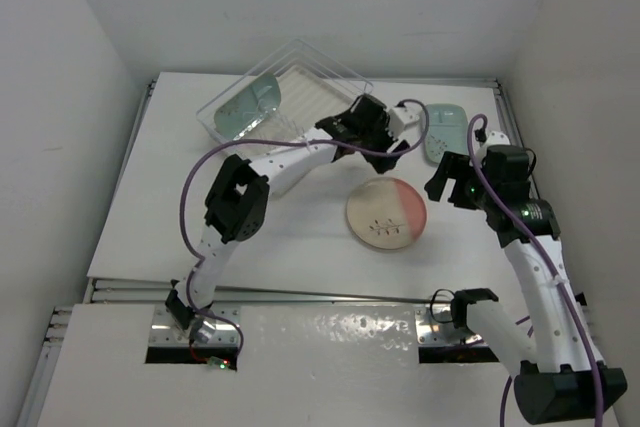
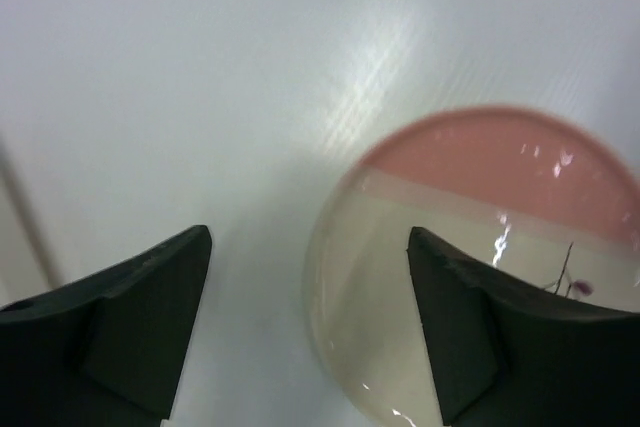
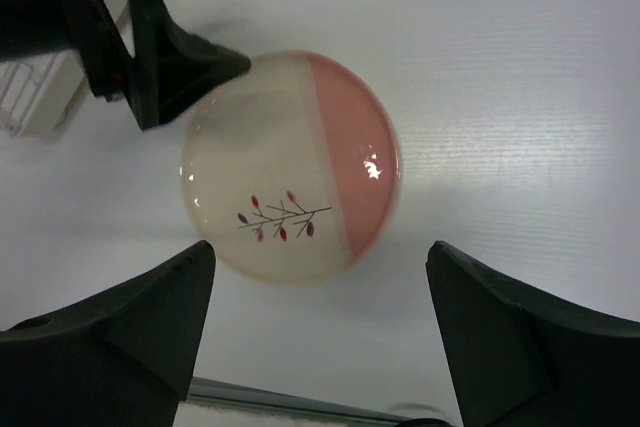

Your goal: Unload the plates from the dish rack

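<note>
The round cream-and-pink plate (image 1: pixel 388 215) with a dark sprig mark lies flat on the white table. It also shows in the left wrist view (image 2: pixel 480 257) and the right wrist view (image 3: pixel 290 167). My left gripper (image 1: pixel 393 152) is open and empty just above the plate's far-left edge (image 2: pixel 310 317). My right gripper (image 1: pixel 442 187) is open and empty, hovering at the plate's right (image 3: pixel 320 327). A mint-green divided plate (image 1: pixel 250 107) leans inside the clear dish rack (image 1: pixel 300 72). Another mint-green plate (image 1: pixel 445 132) lies on the table at the right. The cream-yellow plate is out of view.
The left arm reaches from the near left across the rack's front corner (image 3: pixel 25 92). The left gripper's fingers (image 3: pixel 170 67) show at the top left of the right wrist view. White walls enclose the table on both sides and at the back.
</note>
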`<state>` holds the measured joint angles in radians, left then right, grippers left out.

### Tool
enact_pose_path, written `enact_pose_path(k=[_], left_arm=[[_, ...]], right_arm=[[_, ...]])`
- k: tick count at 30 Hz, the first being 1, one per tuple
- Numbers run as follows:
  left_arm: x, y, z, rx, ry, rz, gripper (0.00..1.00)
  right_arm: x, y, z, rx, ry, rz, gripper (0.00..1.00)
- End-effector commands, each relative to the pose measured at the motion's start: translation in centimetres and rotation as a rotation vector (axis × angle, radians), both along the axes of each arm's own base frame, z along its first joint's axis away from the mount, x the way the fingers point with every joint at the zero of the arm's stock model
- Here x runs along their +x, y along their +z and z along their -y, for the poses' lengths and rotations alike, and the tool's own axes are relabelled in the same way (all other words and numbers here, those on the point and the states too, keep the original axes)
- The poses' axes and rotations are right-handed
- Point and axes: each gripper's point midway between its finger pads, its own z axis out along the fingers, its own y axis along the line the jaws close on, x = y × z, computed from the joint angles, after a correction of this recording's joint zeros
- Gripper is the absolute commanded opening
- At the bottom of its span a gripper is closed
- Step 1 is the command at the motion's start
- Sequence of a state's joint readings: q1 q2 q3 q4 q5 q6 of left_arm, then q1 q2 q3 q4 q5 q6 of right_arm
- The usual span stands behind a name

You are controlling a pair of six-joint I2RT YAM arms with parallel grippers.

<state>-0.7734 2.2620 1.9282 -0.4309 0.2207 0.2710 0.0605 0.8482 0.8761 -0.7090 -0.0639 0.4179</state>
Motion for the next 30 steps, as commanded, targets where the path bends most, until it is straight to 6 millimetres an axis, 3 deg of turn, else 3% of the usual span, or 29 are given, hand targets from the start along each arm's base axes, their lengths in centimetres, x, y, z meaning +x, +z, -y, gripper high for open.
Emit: enact_pose_path(k=[1, 3, 4, 5, 6, 8, 9, 10, 11, 12, 14, 15, 18, 26, 30], left_arm=[[3.6, 9.6, -0.8, -0.119, 0.062, 0.126, 0.67], [5.2, 12.8, -3.4, -0.113, 0.118, 0.187, 0.51], [5.7, 13.9, -4.5, -0.111, 0.139, 0.207, 0.48], [5.9, 16.0, -5.9, -0.121, 0.160, 0.237, 0.46], [7.3, 16.8, -8.4, -0.109, 0.213, 0.258, 0.46], [8.1, 18.8, -12.1, -0.095, 0.286, 0.286, 0.57], [9.5, 18.7, -15.6, -0.043, 0.352, 0.303, 0.62], [10.1, 18.9, -17.6, -0.017, 0.388, 0.319, 0.71], [10.5, 19.8, -19.7, 0.002, 0.427, 0.346, 0.74], [11.7, 19.1, -23.5, 0.062, 0.508, 0.358, 0.79], [12.5, 19.7, -27.3, 0.083, 0.581, 0.368, 0.81], [13.2, 19.5, -30.6, 0.102, 0.628, 0.356, 0.82], [13.7, 18.1, -35.7, 0.155, 0.685, 0.321, 0.85], [12.6, 13.4, -38.9, 0.204, 0.695, 0.235, 0.87], [12.1, 10.9, -40.0, 0.247, 0.688, 0.204, 0.83]], right_arm=[[1.0, 3.3, -0.1, 0.006, 0.012, 0.097, 0.85], [1.3, 4.0, -0.2, 0.005, 0.018, 0.127, 0.85], [1.4, 4.2, -0.2, 0.005, 0.020, 0.133, 0.85], [1.5, 4.3, -0.2, 0.003, 0.022, 0.140, 0.85], [1.5, 4.3, -0.2, -0.003, 0.026, 0.141, 0.85], [1.7, 4.2, -0.2, -0.008, 0.030, 0.138, 0.85], [1.7, 4.1, -0.2, -0.012, 0.032, 0.137, 0.85], [1.8, 4.1, -0.2, -0.012, 0.035, 0.134, 0.85], [2.0, 3.9, -0.3, -0.008, 0.041, 0.128, 0.85], [2.2, 3.9, -0.5, -0.004, 0.048, 0.129, 0.85], [2.6, 3.9, -1.0, 0.016, 0.071, 0.131, 0.84], [2.7, 3.9, -1.2, 0.022, 0.078, 0.131, 0.84], [3.0, 3.3, -1.7, 0.043, 0.094, 0.123, 0.84], [3.7, 2.6, -2.1, 0.053, 0.115, 0.084, 0.84], [3.5, 2.1, -2.0, 0.049, 0.110, 0.070, 0.84]])
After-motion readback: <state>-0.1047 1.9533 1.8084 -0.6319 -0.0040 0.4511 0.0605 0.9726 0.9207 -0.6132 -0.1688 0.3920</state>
